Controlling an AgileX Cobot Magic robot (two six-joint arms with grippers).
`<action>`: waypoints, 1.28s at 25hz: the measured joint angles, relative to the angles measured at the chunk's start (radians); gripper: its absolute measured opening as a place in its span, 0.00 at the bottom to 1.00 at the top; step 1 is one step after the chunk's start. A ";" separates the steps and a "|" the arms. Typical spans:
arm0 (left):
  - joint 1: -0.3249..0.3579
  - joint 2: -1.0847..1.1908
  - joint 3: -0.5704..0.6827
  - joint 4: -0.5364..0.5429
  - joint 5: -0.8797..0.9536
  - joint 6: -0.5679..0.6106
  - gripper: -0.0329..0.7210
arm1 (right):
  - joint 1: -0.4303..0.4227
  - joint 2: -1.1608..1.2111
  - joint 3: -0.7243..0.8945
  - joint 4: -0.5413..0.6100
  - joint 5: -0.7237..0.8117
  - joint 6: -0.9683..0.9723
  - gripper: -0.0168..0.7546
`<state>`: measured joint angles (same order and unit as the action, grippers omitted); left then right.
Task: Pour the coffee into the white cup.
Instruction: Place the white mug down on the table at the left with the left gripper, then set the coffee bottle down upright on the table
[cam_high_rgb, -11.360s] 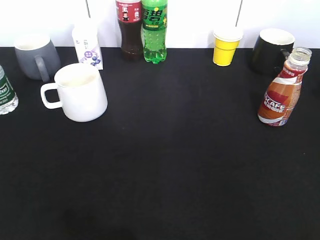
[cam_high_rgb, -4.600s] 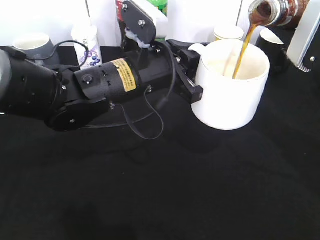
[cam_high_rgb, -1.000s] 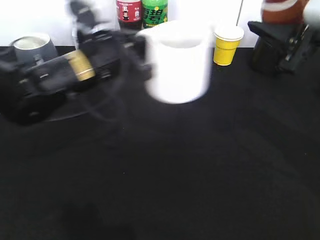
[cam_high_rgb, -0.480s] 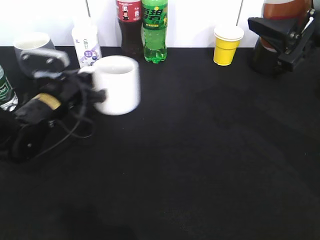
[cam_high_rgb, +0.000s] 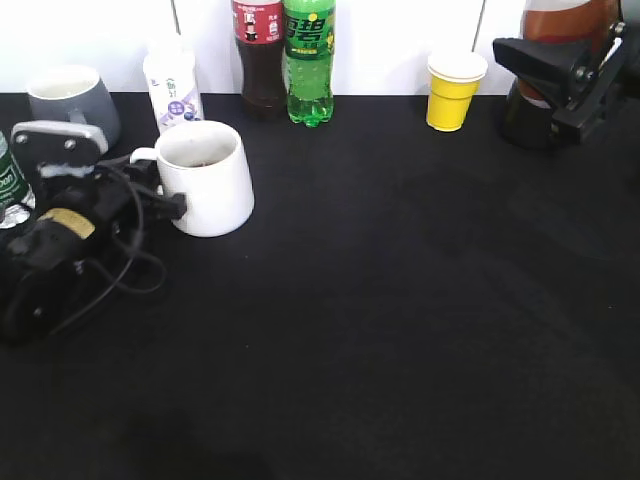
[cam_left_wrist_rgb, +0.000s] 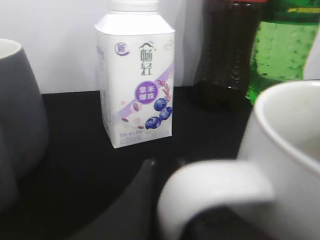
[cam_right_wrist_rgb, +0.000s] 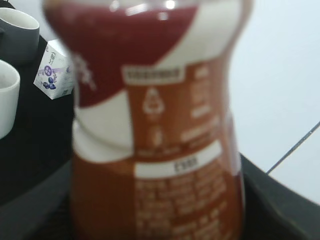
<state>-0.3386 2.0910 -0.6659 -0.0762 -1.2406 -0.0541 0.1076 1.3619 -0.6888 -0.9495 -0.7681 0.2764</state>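
The white cup (cam_high_rgb: 205, 178) stands on the black table at the left, with brown coffee inside. My left gripper (cam_high_rgb: 165, 205) is shut on its handle (cam_left_wrist_rgb: 210, 192). In the left wrist view the cup's rim fills the right side (cam_left_wrist_rgb: 290, 130). My right gripper (cam_high_rgb: 560, 65) is at the upper right, shut on the coffee bottle (cam_high_rgb: 565, 15), held upright above the table. The bottle's orange-red and white label fills the right wrist view (cam_right_wrist_rgb: 160, 130).
A grey mug (cam_high_rgb: 72, 98), a white milk carton (cam_high_rgb: 172, 85), a dark cola bottle (cam_high_rgb: 258, 50) and a green bottle (cam_high_rgb: 308, 55) stand along the back. A yellow paper cup (cam_high_rgb: 452, 90) and a black mug (cam_high_rgb: 525, 115) are at the back right. A water bottle (cam_high_rgb: 10, 185) is at the far left.
My left arm carried the white cup from the middle back to the left and set it on the table. My right gripper with the bottle stayed at the upper right.
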 joint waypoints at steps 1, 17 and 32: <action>0.000 -0.003 0.016 0.000 -0.012 -0.001 0.25 | 0.000 0.000 0.000 0.000 0.000 0.000 0.69; 0.006 -0.264 0.329 0.040 0.028 -0.003 0.62 | 0.000 0.003 0.000 0.260 0.016 0.005 0.69; 0.006 -0.659 0.477 0.227 0.066 -0.030 0.62 | 0.000 0.715 0.028 0.797 -0.461 -0.240 0.69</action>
<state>-0.3323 1.4323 -0.1885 0.1508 -1.1744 -0.0838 0.1076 2.0770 -0.6605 -0.1529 -1.2292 0.0365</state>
